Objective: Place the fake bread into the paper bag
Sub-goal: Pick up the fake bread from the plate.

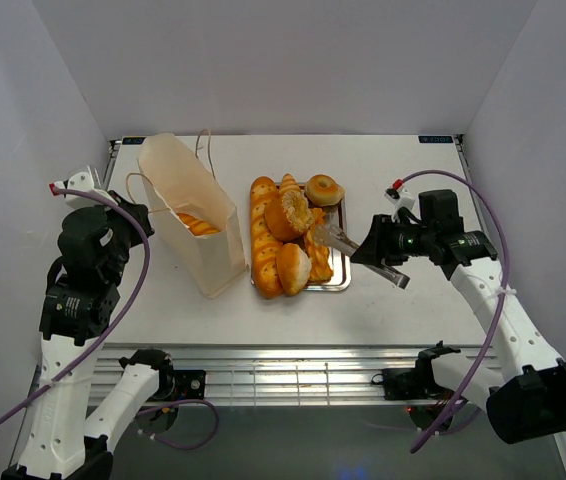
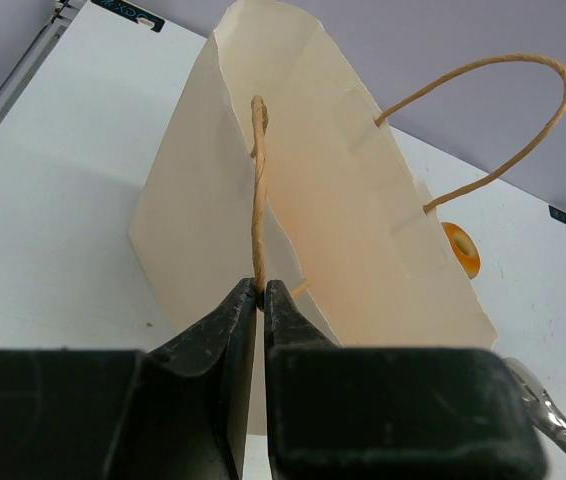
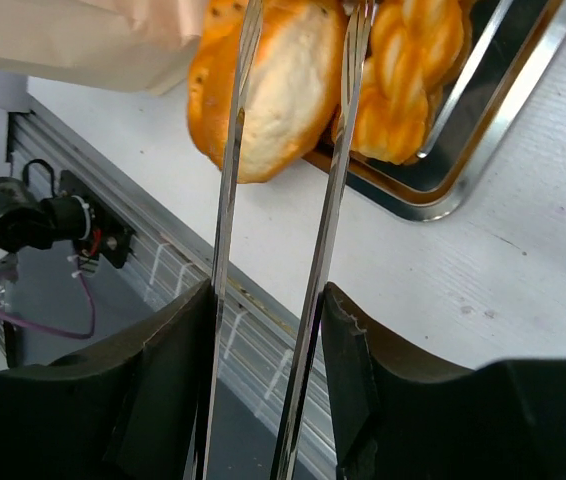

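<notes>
Left tool [image 2: 261,290]: pinched shut on cord handle [image 2: 258,200] of paper bag [image 1: 185,195]. Right tool [image 3: 263,310]: clamped on tongs [image 3: 231,180]. Fake bread [image 1: 281,240]: heaped on tray [image 1: 341,283] beside bag; probably light, stiff, glossy-slick; best pinched mid-body.

A flat white table [image 1: 393,170] fills the middle of the top view, matte and evenly lit, with only soft shadows on it. Plain pale grey walls box it in: a back wall [image 1: 283,60] at 12 o'clock, a left wall [image 1: 13,110] at 9 o'clock and a right wall [image 1: 553,90] at 3 o'clock. A ribbed silver aluminium rail [image 1: 293,375] runs along the table's edge at 6 o'clock, with a dark lower surface [image 1: 303,445] beneath it.
</notes>
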